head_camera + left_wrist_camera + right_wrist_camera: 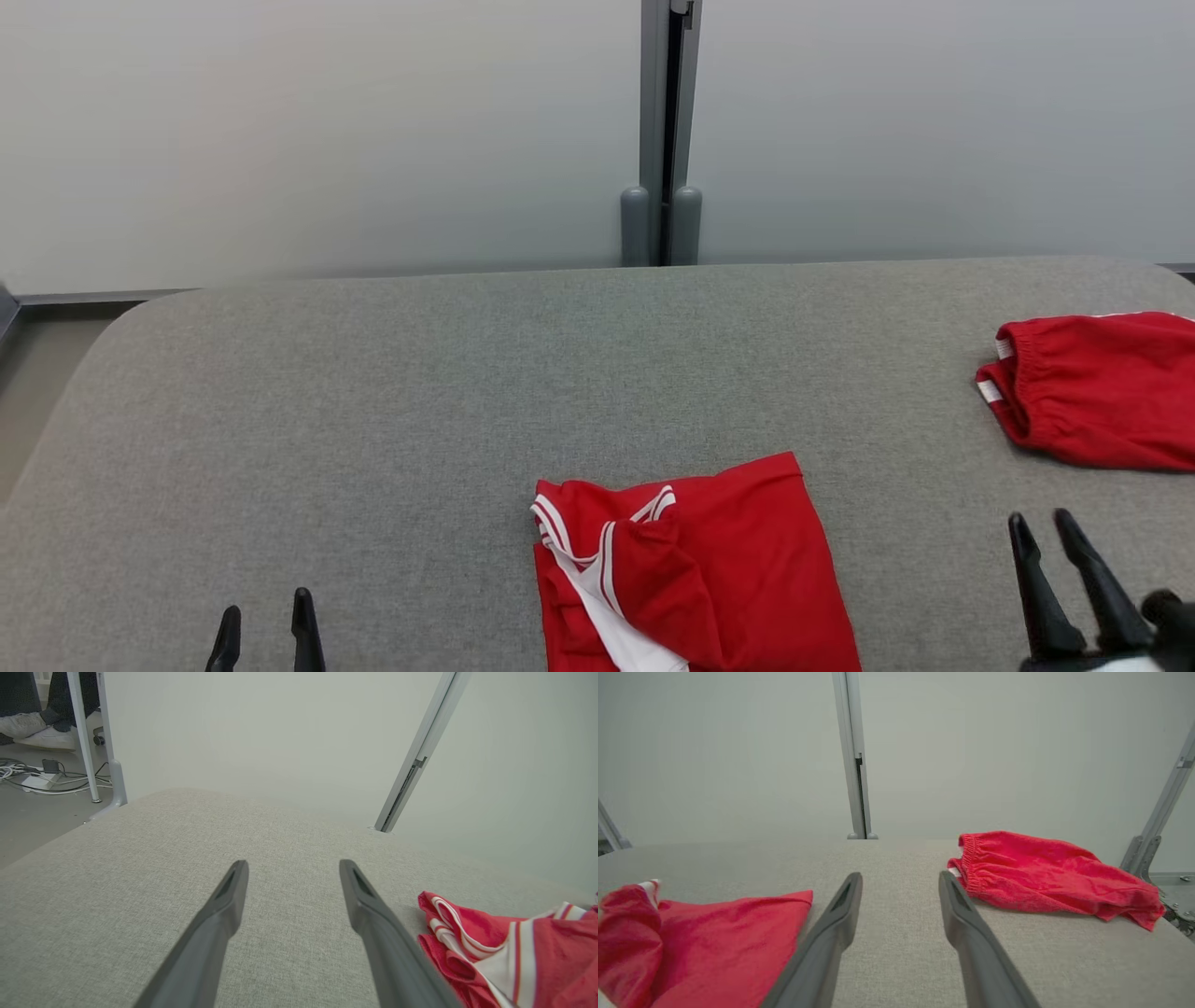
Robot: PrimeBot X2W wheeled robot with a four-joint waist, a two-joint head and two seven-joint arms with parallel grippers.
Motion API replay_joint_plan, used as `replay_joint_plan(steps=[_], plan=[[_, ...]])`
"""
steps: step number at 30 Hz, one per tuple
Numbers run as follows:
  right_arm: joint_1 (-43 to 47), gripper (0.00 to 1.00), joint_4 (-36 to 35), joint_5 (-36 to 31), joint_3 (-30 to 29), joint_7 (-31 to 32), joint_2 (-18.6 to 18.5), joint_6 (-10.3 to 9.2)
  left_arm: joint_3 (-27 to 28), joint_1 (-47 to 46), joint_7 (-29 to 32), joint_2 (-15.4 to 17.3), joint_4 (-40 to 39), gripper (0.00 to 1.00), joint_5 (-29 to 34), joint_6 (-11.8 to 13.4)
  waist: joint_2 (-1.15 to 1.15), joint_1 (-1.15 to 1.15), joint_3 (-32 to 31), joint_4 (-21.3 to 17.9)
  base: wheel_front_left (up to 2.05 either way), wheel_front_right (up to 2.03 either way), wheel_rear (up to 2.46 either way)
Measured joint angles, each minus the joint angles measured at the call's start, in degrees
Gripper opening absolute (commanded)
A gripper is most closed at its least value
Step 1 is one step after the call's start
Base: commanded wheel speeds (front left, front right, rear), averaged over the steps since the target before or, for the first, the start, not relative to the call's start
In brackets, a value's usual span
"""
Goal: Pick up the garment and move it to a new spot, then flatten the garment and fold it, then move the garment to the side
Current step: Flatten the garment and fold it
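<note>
A red garment with white trim [728, 560] lies loosely folded at the front middle of the grey padded table [420, 392]. It also shows at the lower right of the left wrist view [514, 947] and at the lower left of the right wrist view [714, 933]. My left gripper [266, 618] is open over bare table, well left of the garment, its fingers [293, 863] spread with nothing between them. My right gripper [1041, 525] hovers to the right of the garment, open and empty [900, 875].
A second red piece with an elastic waistband [1102, 392] lies bunched at the table's right edge [1045, 872]. A pale wall with a grey post [661, 140] stands behind the table. Cables and a person's shoes [28, 732] are on the floor beyond the left end.
</note>
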Motion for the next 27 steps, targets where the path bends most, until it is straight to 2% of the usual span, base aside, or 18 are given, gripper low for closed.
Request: replay_joint_plan(steps=[4,7,8,11,14,18,27], plan=[[-6.8,0.00,0.5,0.9,7.6,0.0,-1.2,0.01,-0.9,-1.5,0.0,0.0,-0.4,1.00,0.0,0.0,0.00,0.00,1.6,1.2,0.00,0.00,0.00],[-13.7,0.00,4.3,1.2,15.5,1.8,-1.2,0.01,-2.3,-3.2,0.0,0.0,-0.4,1.00,-0.1,0.0,0.00,0.00,3.6,2.1,0.00,0.00,0.00],[-18.8,0.00,7.7,1.6,20.6,3.0,-0.8,0.08,-3.5,-4.9,0.0,0.0,-0.4,1.00,-0.2,0.0,0.00,0.00,5.3,2.7,0.00,0.00,0.00],[-22.1,0.00,11.8,2.3,23.8,3.1,-0.4,0.08,-4.4,-6.2,0.0,-0.1,-0.1,1.00,-0.6,0.0,0.00,0.00,6.6,3.8,0.00,0.00,0.00],[-24.5,0.00,16.7,3.5,28.4,3.0,0.0,0.08,-5.1,-6.8,0.0,0.0,0.0,1.00,-1.6,0.9,0.00,0.00,8.0,5.8,0.00,0.00,0.00],[-26.8,0.00,19.8,5.3,32.9,1.9,0.1,0.08,-5.8,-7.2,0.0,0.0,0.0,1.00,-2.3,1.4,0.00,0.00,9.5,8.2,0.00,0.00,0.00],[-27.4,0.00,17.6,8.1,47.2,0.8,0.9,0.08,-5.2,-7.2,0.0,0.0,0.1,1.00,-3.0,2.0,0.00,0.00,9.2,10.7,0.00,0.00,0.00]])
